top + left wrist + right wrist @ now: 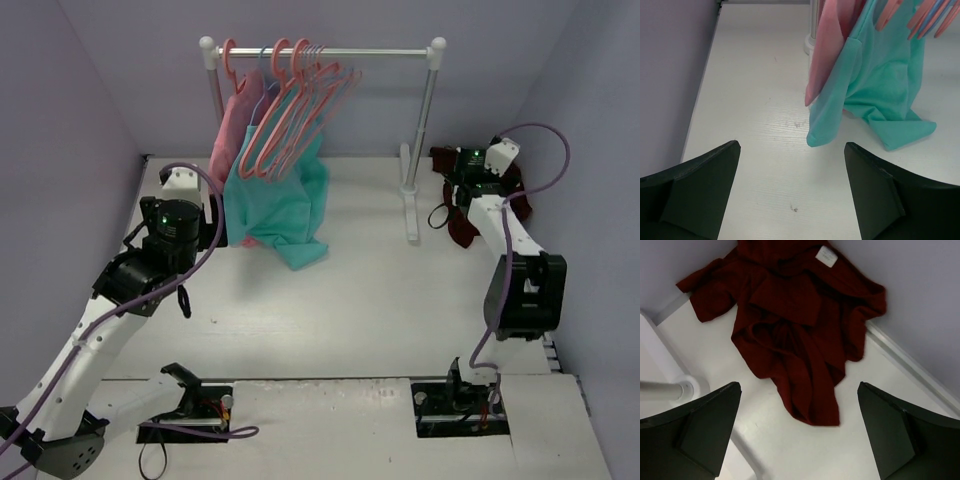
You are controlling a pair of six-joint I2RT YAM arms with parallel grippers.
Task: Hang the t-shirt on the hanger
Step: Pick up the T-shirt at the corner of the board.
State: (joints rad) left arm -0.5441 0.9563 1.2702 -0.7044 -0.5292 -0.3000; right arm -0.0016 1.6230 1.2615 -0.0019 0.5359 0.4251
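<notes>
Reaching for the shirt (790, 325) is looking like the step in hand, so the advice is running from the arms outward. Nearest, the left tool (791, 147) is hovering over bare surface (755, 100) with its fingers spread and nothing between them, just short of the teal garment (885, 85) that is hanging from the rack (813, 30) and trailing onto the surface; it is best waiting there, clear of that cloth. Farther out, the right tool (797, 390) is hanging released above the shirt, which is lying crumpled in the far right corner, bunched against the wall (920, 300) beside the rack foot (685, 387). Its near tail is sitting below the open fingers, but a pinch there is probably lifting only a loose flap. Aiming farther in, toward the collar by the white tag (826, 256) (the opening that has to be threaded later), is promising a hold that lets the shirt hang straight. Lowering until the fingers are bracketing a fold of cloth, then closing, is guarding against a miss. Farthest back, the hangers (285, 120) are crowding the left of the rail (380, 52), well apart from the shirt.
</notes>
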